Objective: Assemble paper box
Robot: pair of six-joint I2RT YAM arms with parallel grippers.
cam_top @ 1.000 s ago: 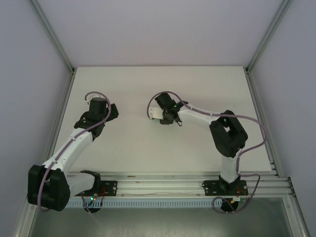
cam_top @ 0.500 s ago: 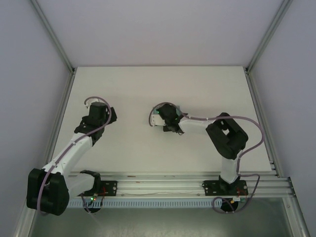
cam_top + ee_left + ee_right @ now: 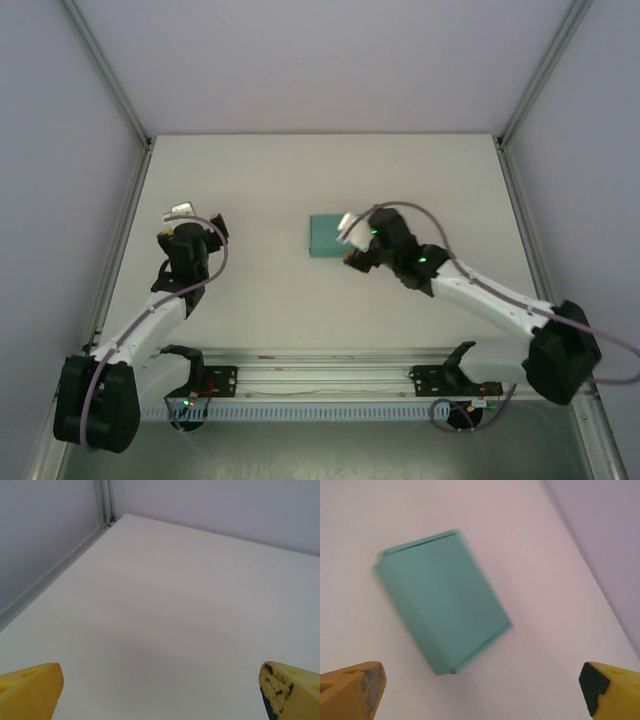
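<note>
The white table [image 3: 300, 170] is bare around the paper box [image 3: 326, 236], and nothing lies between it and either arm. The box sits near the table's middle as a closed teal block lying flat; its inside is hidden. In the right wrist view the paper box [image 3: 442, 600] lies ahead of the right gripper [image 3: 482, 690], whose yellow fingers are spread wide and touch nothing. From above, the right gripper [image 3: 354, 246] is just beside the box at its 4 o'clock. The left gripper [image 3: 181, 222] is well apart at the box's 9 o'clock, also spread wide over bare table. A second ago the right gripper covered the box; now it has backed off and the box is uncovered.
</note>
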